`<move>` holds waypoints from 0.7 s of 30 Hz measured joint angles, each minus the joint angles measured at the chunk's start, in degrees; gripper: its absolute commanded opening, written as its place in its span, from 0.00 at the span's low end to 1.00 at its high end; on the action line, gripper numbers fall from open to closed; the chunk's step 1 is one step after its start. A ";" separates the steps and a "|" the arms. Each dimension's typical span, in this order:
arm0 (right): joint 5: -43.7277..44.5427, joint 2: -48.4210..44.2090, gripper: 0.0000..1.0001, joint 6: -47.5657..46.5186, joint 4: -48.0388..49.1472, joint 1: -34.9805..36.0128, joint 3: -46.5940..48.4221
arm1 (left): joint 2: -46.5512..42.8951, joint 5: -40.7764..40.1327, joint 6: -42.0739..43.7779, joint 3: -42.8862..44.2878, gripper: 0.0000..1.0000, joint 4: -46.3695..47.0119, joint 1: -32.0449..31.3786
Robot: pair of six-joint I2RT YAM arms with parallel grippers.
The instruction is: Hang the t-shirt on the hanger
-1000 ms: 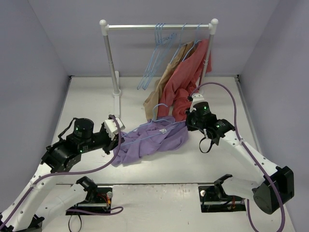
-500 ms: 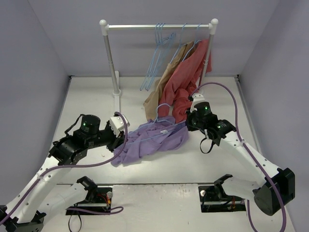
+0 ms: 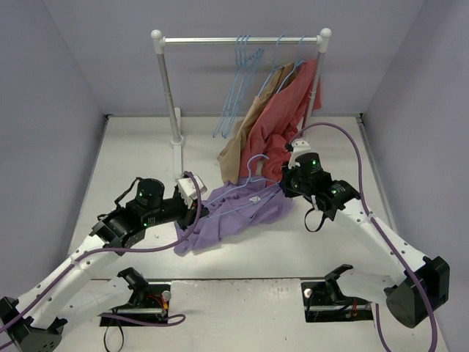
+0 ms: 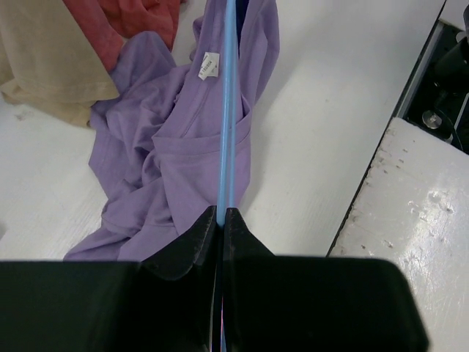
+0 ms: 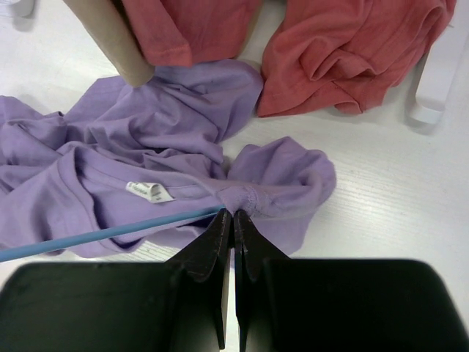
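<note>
On the white worktop [image 3: 139, 147], between the two arms, the lavender t-shirt [image 3: 233, 214] is spread in a crumpled heap, and its white label [image 4: 209, 64] is seen turned upward near the neck opening. Across it the light-blue hanger [image 3: 236, 198] is laid, with its hook [image 3: 250, 166] raised toward the far side. The left claw [image 3: 201, 213] is pressed together on the hanger's thin wire [image 4: 227, 110], which is seen running straight out from between the fingertips and over the purple cloth. The right claw [image 3: 283, 183] is closed on a gathered fold of the t-shirt [image 5: 242, 196] at the neck edge; the hanger's wire [image 5: 110, 233] is seen ending right at those fingertips, and whether it is caught as well cannot be told. Behind the heap a rack [image 3: 168, 88] with white posts and a metal bar is stood at the far end of the worktop, and spare hangers [image 3: 238, 81] of the same blue are hung from it. A brick-red garment [image 3: 282, 121] and a tan garment [image 3: 240, 143] are also hung there, their lower ends pooled on the worktop and touching the far edge of the t-shirt, just beside the right claw, so the space on that side is crowded.
</note>
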 measured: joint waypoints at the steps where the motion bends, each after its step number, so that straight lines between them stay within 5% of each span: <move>1: 0.00 0.00 0.00 0.00 -0.05 0.17 0.17 | -0.11 0.07 -0.54 -0.64 0.00 1.02 -0.05; 21: 4.94 -6.12 0.00 -1.34 -2.05 2.73 3.83 | -3.73 5.54 -6.44 -6.31 0.00 10.64 -0.10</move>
